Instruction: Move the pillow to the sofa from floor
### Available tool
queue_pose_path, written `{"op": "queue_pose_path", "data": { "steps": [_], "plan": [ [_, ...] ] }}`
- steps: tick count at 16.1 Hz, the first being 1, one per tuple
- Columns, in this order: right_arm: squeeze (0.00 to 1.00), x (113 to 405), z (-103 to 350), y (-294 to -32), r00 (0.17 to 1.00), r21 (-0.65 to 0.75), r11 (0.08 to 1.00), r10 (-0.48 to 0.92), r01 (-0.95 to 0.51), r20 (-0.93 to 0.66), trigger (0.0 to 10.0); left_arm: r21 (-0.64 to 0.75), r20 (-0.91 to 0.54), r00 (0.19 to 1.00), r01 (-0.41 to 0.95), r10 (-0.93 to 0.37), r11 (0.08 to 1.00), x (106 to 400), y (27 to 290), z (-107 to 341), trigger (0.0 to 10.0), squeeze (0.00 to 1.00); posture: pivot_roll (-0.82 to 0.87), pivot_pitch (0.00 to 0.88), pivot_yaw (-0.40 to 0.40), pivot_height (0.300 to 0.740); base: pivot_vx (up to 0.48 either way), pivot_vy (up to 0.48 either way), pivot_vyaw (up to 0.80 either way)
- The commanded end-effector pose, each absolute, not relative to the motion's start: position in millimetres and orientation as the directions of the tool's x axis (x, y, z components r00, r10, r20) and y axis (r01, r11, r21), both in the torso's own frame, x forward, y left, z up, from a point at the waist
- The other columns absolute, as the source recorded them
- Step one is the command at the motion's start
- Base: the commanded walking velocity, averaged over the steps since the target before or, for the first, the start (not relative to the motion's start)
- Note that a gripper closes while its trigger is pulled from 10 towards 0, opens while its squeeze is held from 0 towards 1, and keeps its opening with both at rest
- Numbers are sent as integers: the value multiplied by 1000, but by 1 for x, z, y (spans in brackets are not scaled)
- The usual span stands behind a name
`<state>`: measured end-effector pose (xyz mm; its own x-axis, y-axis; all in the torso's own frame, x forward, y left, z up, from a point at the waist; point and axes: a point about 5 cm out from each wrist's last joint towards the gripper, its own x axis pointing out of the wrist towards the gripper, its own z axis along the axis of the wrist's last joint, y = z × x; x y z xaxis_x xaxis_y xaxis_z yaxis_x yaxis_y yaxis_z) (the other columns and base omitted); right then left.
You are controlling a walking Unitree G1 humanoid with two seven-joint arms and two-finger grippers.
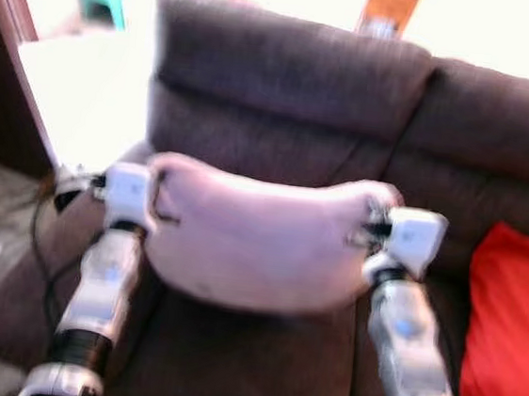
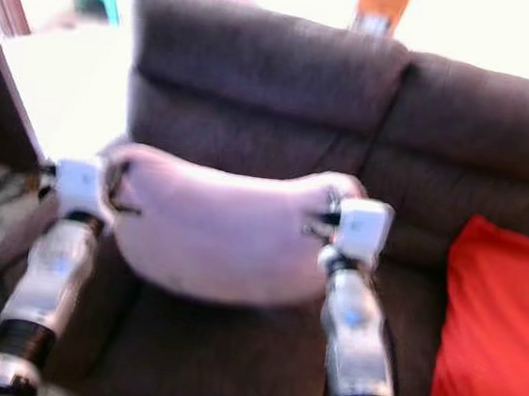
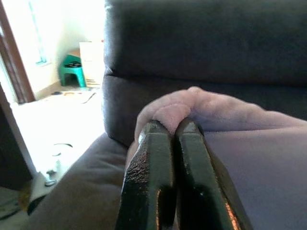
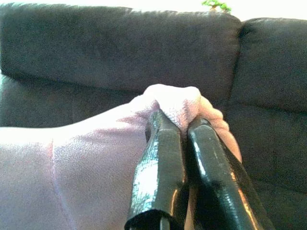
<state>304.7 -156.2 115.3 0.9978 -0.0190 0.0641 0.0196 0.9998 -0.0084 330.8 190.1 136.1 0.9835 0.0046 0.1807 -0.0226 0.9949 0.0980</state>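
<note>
Pillow hangs between my two hands over the sofa seat, off the floor. Left hand clenched on one corner, right hand clenched on the other. Soft, light and saggy, I reckon; corner pinches suit it. Head views blurred; pillow's underside and the seat beneath hidden.

We see a soft, matt plush pillow, glossy black gripper fingers, and a smooth, suede-like brown sofa
</note>
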Motion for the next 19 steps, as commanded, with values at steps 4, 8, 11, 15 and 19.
{"op": "queue_pose_path", "data": {
  "steps": [4, 8, 11, 15, 19],
  "plan": [
    [0, 304, 118, -177, 994, -32, 995, -91, 93, 60, 10000, 45, 233, 971, -56, 44, 997, 334, 191, 149, 10000, 0, 37, 21, -46, 740, 0, 0, 0],
    [0, 327, 116, -183, 994, -51, 993, -110, 109, -22, 10000, -106, 210, 978, 9, 13, 994, 338, 194, 158, 10000, 0, 47, 17, -52, 740, 0, 0, 0],
    [0, 345, 118, -184, 991, -50, 992, -117, 114, -65, 10000, -122, 155, 969, 210, -190, 970, 334, 182, 157, 10000, 0, 61, 11, -64, 740, 0, 0, 0],
    [0, 374, 136, -177, 994, -67, 995, -83, 78, -70, 10000, -94, 89, 894, 447, -440, 889, 321, 168, 158, 10000, 0, 77, 7, -74, 740, 0, 0, 0],
    [0, 393, 155, -158, 998, -45, 999, -4, 1, -68, 10000, -113, 50, 872, 490, -487, 865, 315, 156, 152, 10000, 0, 81, 18, -87, 740, 0, 0, 0]
  ]
}}
